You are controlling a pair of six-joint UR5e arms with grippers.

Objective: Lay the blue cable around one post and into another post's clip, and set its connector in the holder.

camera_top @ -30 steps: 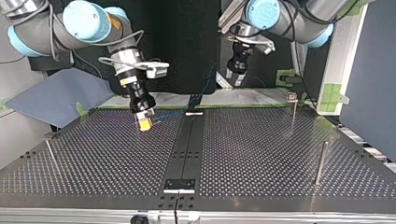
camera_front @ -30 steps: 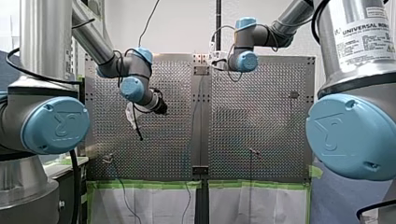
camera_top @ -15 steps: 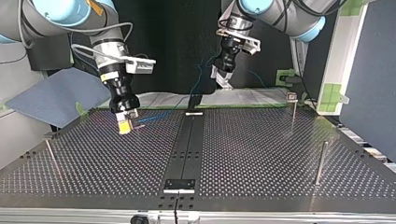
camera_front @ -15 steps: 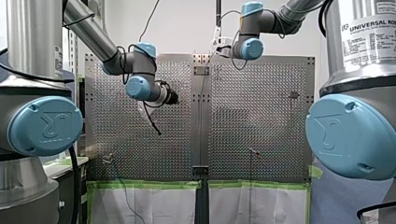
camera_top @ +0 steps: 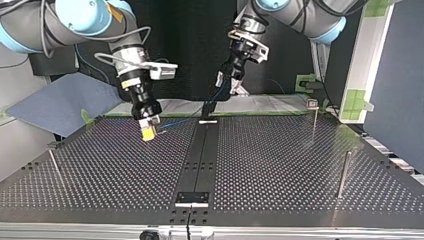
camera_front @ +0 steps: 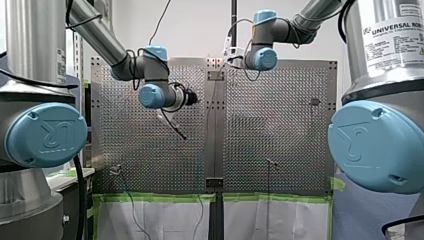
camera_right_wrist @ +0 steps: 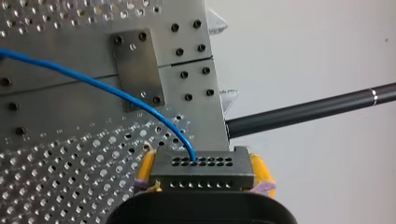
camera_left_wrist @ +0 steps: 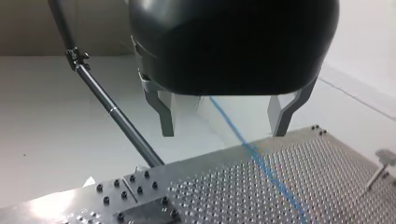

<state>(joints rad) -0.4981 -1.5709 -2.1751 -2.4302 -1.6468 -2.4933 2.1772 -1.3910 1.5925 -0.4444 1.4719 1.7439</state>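
Observation:
My right gripper (camera_right_wrist: 201, 174) is shut on the black connector (camera_right_wrist: 201, 164), which sits between its yellow pads. The blue cable (camera_right_wrist: 116, 91) leaves the connector and curves away over the perforated plate. In the top view this gripper (camera_top: 147, 132) hovers low over the table's far left part, and the cable (camera_top: 172, 122) trails from it toward the middle. My left gripper (camera_left_wrist: 223, 134) is open with nothing between its fingers, and the cable (camera_left_wrist: 261, 163) runs below and ahead of it. In the top view it (camera_top: 227, 86) hangs above the table's far edge.
Thin posts stand on the table: one at the top view's right (camera_top: 344, 175), one with a clip further back (camera_top: 313, 112), one at the left (camera_top: 56, 167). A small black plate (camera_top: 192, 198) lies at the near middle. A dark rod (camera_left_wrist: 112, 109) slants beside my left gripper.
My left gripper has swung toward the top view's left, over the table's far middle. My right gripper, still holding the connector, shifted left and then back toward the middle.

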